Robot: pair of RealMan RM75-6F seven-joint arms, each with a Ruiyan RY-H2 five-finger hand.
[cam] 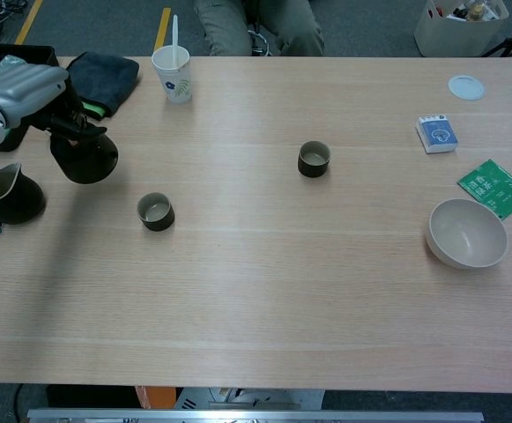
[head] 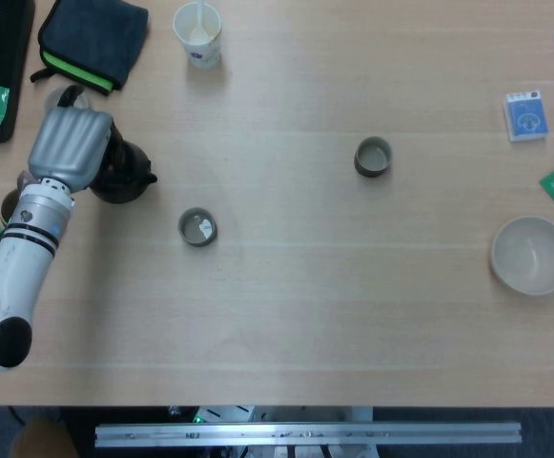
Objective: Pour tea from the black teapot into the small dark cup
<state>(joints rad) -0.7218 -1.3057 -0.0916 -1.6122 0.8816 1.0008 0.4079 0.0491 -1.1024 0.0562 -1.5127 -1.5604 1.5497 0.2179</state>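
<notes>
The left hand [cam: 22, 88] had the black teapot [cam: 84, 157] up off the tabletop [cam: 264, 264], fingers clamped on its top, hanging left of the small dark cup [cam: 155, 211]. The right hand was out of view.

The table [head: 286, 315] is pale wood-grain laminate, smooth and faintly sheened. The black teapot [cam: 85, 159] looks matt, like dark ceramic or cast iron. The left hand [head: 67, 145] wears a smooth grey plastic shell. The folded cloth [cam: 104, 77] is soft dark fabric; the paper cup [cam: 172, 75] white and matt.
</notes>
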